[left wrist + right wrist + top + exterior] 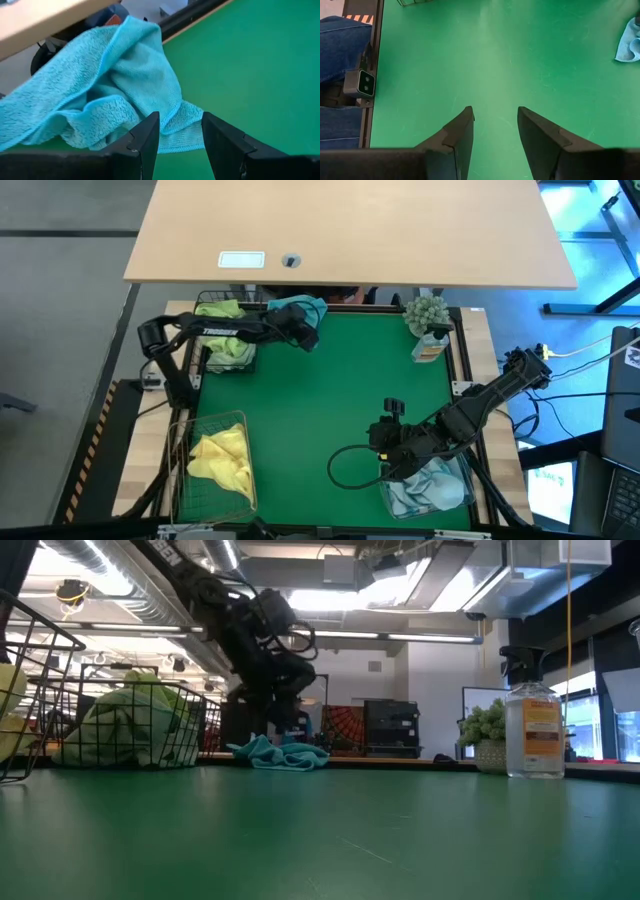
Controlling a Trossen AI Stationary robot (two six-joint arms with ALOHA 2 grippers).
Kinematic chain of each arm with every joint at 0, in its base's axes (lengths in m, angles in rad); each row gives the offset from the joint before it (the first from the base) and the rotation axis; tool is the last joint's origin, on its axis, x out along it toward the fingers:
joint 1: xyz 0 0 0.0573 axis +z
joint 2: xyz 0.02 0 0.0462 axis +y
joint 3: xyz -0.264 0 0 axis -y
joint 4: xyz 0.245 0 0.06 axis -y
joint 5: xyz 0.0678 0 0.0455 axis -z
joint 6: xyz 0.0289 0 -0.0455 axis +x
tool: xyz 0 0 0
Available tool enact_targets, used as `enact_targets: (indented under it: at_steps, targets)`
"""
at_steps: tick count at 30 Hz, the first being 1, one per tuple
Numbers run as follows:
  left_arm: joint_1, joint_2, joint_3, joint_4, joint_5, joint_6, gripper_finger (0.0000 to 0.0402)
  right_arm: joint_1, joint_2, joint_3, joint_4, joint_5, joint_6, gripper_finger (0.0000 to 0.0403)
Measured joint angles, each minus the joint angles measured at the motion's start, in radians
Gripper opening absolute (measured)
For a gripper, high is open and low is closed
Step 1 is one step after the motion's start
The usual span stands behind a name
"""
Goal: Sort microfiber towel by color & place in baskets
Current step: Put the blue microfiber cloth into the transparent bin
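At the table's near edge, the right gripper (495, 125) hovers with fingers apart and empty beside the clear plastic tub (388, 502) of pale blue cloth. Far across, the left gripper (180, 135), fingers parted, hangs over the crumpled teal microfiber towel (115, 85) beside the black wire basket (203, 308).

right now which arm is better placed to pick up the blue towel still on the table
Left. The left gripper is open right at the blue towel, by the table's far edge. The right gripper hangs open beside the clear tub, far off.

Left claw (285, 720) above teal towel (280, 754); black basket (130, 725) beside.
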Motion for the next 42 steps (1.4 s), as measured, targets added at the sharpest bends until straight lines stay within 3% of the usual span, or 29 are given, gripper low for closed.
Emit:
enact_targets:
  at_steps: [34, 42]
  targets:
    - [0.051, 0.248, 0.004, 0.137, -0.013, -0.035, 0.0141, 0.0, 0.0, 0.0, -0.002, 0.0, 0.0, 0.0152]
    - [0.043, 0.249, 0.003, 0.14, -0.018, -0.029, 0.0106, 0.0, 0.0, 0.0, -0.002, 0.0, 0.0, 0.0152]
